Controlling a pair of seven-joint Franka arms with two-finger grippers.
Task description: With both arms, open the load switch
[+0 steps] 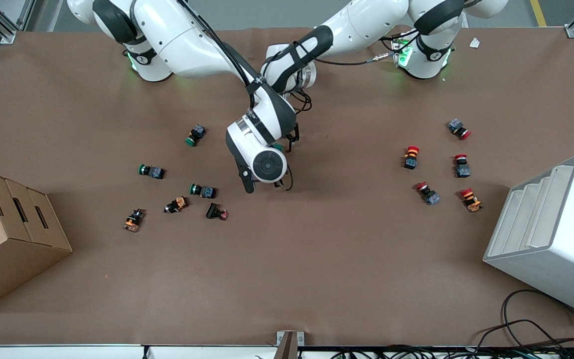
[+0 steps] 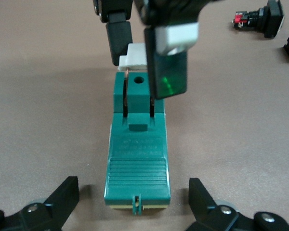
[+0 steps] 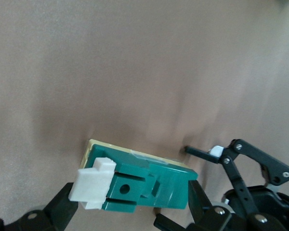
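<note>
The load switch [image 1: 278,146] lies mid-table, mostly hidden in the front view under the right arm's wrist. In the left wrist view it is a dark-green block [image 2: 137,159] whose white toggle [image 2: 135,55] is at the end away from the camera. My left gripper [image 2: 135,197] is open, one finger on each side of the block's ribbed end, with gaps on both sides. My right gripper [image 3: 130,199] is open too, spread round the switch [image 3: 149,185], one finger by the white toggle [image 3: 92,183] and the other by the green end. Its fingers [image 2: 119,41] stand wide apart, not against the toggle.
Green-capped and orange push-buttons [image 1: 151,171] lie scattered toward the right arm's end. Red-capped ones [image 1: 411,157] lie toward the left arm's end. A cardboard box [image 1: 8,234] and a white stepped bin [image 1: 551,234] stand at the table's two ends. Cables [image 1: 541,329] trail by the bin.
</note>
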